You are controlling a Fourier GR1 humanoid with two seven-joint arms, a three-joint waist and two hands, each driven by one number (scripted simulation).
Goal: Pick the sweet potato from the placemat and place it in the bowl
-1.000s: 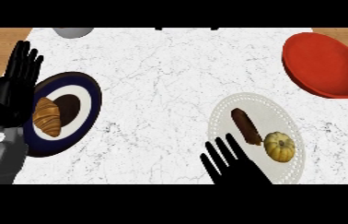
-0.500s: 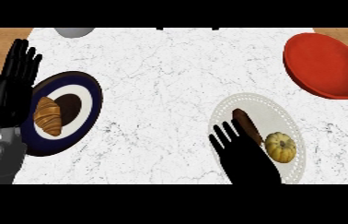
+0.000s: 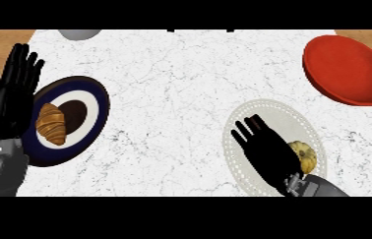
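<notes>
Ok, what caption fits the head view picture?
Right hand spread over the placemat beside a small pumpkin, red bowl at upper right.

One red bowl (image 3: 340, 68), one placemat (image 3: 276, 112), one plate (image 3: 100, 110), one croissant (image 3: 51, 124), one squash (image 3: 305, 155)

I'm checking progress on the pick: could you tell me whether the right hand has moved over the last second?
Yes. The right hand has moved up the view and further onto the placemat, beside the small pumpkin.
</notes>
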